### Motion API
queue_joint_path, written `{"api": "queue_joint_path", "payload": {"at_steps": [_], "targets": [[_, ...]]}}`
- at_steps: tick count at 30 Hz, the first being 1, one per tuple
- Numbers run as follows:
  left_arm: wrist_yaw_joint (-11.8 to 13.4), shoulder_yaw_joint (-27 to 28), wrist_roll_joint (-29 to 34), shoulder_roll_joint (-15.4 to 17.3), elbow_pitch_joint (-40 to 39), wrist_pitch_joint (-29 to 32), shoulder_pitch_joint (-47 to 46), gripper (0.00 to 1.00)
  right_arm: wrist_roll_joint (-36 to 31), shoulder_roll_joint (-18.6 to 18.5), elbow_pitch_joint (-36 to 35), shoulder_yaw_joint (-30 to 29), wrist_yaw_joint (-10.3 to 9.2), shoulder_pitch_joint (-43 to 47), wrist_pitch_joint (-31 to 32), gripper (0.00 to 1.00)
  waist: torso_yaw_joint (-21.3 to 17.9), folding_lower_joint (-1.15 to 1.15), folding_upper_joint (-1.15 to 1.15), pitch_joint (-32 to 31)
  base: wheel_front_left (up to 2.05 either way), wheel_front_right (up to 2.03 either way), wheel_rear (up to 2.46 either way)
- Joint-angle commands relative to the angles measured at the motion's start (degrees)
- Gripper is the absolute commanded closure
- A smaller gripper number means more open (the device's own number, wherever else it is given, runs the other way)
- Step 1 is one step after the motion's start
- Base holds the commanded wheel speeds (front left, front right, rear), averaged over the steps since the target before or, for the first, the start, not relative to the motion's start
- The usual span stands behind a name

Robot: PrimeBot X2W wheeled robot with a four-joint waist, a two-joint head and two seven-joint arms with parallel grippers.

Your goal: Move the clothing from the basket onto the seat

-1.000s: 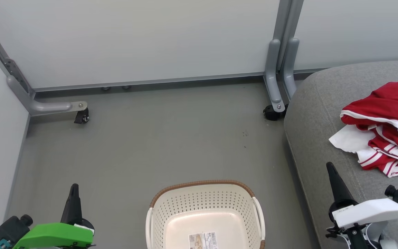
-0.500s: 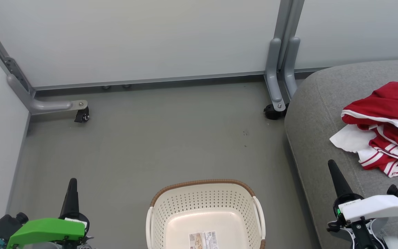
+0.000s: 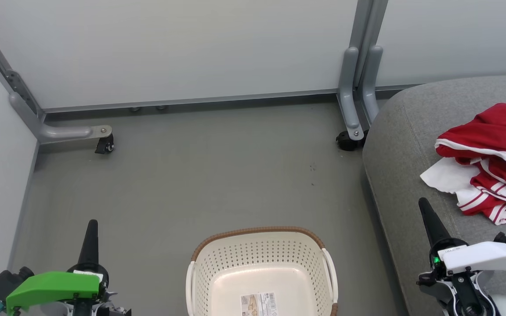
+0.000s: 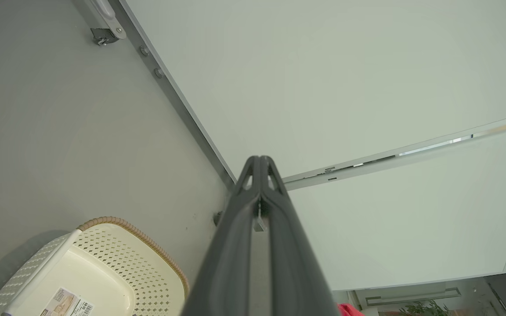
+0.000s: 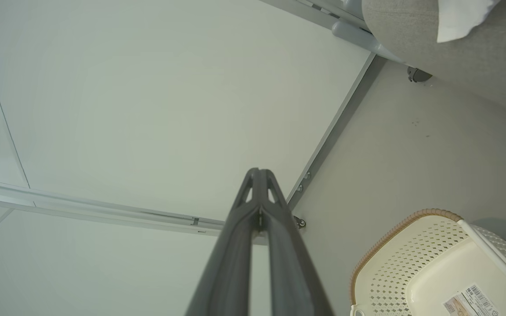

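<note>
Left wrist view looks along the left gripper: its two dark fingers lie pressed together, with nothing between them. The right wrist view tells the same of the right gripper, closed and empty. In the head view the left one hangs near, over the floor, and the right one over the left edge of the seat. Between them stands the basket, empty down to the label sticker on its bottom. The clothing lies in a red and white heap on the seat, far right, apart from the right fingers. I judge the moving done, so the step is to rest the arms. The right fingers should pass clear of the heap, so that no cuff is dragged over the edge. The head view gives most of the heap, the right wrist view one white corner of it. The wrist views give the closed seam that the head view renders as one dark cone.
</note>
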Motion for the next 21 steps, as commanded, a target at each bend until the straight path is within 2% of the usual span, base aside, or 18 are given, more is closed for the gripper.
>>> {"api": "queue_joint_path", "payload": {"at_steps": [1,21], "targets": [[-0.51,0.5,-1.6,0.04,-0.15,0.38,-1.44,1.0,1.52,-0.3,0.09,-0.32,0.02,-1.11,0.32,1.0,0.02,0.0,0.0,0.02,0.0,0.0,0.0],[-1.02,1.58,-10.87,-0.34,0.14,2.85,-2.87,1.0,10.5,-0.09,2.64,-1.49,0.02,-2.97,1.7,1.0,0.21,0.0,0.0,0.34,0.0,0.0,0.0]]}}
